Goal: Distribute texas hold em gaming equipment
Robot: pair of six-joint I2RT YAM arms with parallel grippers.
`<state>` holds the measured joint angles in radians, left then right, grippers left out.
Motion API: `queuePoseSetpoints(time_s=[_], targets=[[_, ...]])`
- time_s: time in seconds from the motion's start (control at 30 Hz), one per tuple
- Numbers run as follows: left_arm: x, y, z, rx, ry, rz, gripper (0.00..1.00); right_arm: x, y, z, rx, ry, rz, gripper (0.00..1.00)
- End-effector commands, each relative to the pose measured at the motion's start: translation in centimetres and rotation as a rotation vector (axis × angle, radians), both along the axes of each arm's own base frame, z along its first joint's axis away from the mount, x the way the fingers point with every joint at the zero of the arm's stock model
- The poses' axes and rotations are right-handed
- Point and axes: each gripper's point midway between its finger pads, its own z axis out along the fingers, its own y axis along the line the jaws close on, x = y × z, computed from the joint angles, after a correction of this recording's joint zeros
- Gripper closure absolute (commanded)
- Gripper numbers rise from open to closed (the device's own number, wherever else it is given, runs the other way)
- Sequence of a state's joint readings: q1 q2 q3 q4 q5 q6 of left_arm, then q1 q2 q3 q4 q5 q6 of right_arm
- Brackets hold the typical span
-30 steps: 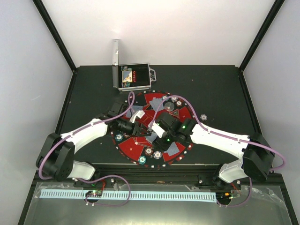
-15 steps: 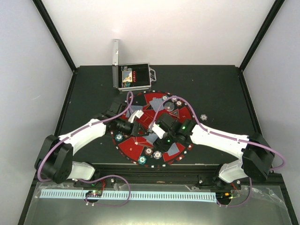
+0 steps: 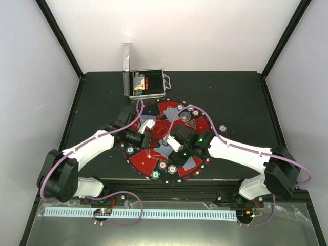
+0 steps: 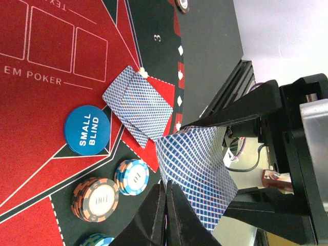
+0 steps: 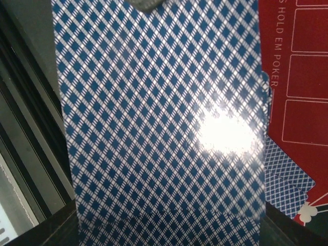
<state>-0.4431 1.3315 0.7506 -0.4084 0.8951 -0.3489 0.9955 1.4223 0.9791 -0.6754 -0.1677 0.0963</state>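
My left gripper (image 4: 166, 188) is shut on one blue-backed playing card (image 4: 197, 174) and holds it above the mat's near-left part; the card shows in the top view (image 3: 148, 124). Below it two cards (image 4: 138, 105) lie on the mat beside a blue SMALL BLIND disc (image 4: 87, 129) and chip stacks (image 4: 132, 177). My right gripper (image 3: 172, 141) holds a stack of playing cards (image 5: 159, 118) over the mat's middle. The stack fills the right wrist view between the jaws, which show at the lower corners.
The round red-and-black mat (image 3: 147, 160) lies mid-table with chips (image 3: 162, 166) and cards (image 3: 190, 163) round its rim. An open silver case (image 3: 146, 84) stands behind it. One chip (image 3: 223, 127) lies off the mat at the right.
My left gripper has drawn its card a little up and to the left, away from the right gripper's stack. The right arm has hardly moved.
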Motion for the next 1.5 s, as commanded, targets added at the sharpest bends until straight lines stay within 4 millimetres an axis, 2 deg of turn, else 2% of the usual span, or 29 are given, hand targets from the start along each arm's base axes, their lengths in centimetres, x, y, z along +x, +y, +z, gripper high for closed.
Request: queuePoseSetpoints(time_s=[0.0, 0.27, 0.3, 0.57, 0.83, 1.0, 1.1, 1.33, 1.47], targets=[[0.7, 0.9, 0.7, 0.034, -0.045, 0.027, 0.98, 0.7, 0.4, 0.4, 0.021, -0.021, -0.047, 0.38], [1.1, 1.8, 0.6, 0.057, -0.056, 0.052, 0.98, 1.2, 0.2, 0.4, 0.019, -0.024, -0.100, 0.38], [1.1, 1.9, 1.2, 0.049, -0.080, 0.059, 0.98, 1.4, 0.2, 0.4, 0.018, -0.028, -0.108, 0.38], [2.3, 3.7, 2.1, 0.095, -0.165, 0.126, 0.98, 2.2, -0.2, 0.7, 0.014, -0.053, -0.168, 0.38], [4.4, 6.3, 3.9, 0.243, -0.355, 0.228, 0.98, 4.3, -2.3, 0.9, 0.016, -0.064, -0.279, 0.38], [5.7, 7.3, 5.1, 0.311, -0.469, 0.261, 0.98, 5.7, -3.9, 1.2, 0.018, -0.074, -0.352, 0.38], [6.6, 7.7, 5.5, 0.424, -0.594, 0.271, 0.98, 6.6, -4.9, 1.5, 0.032, -0.084, -0.397, 0.38], [8.5, 5.8, 6.0, 0.604, -0.849, 0.229, 0.98, 8.2, -7.1, 2.4, 0.058, -0.107, -0.479, 0.38], [9.6, 4.4, 5.3, 0.721, -0.976, 0.168, 0.99, 8.6, -7.9, 2.7, 0.068, -0.114, -0.503, 0.38]])
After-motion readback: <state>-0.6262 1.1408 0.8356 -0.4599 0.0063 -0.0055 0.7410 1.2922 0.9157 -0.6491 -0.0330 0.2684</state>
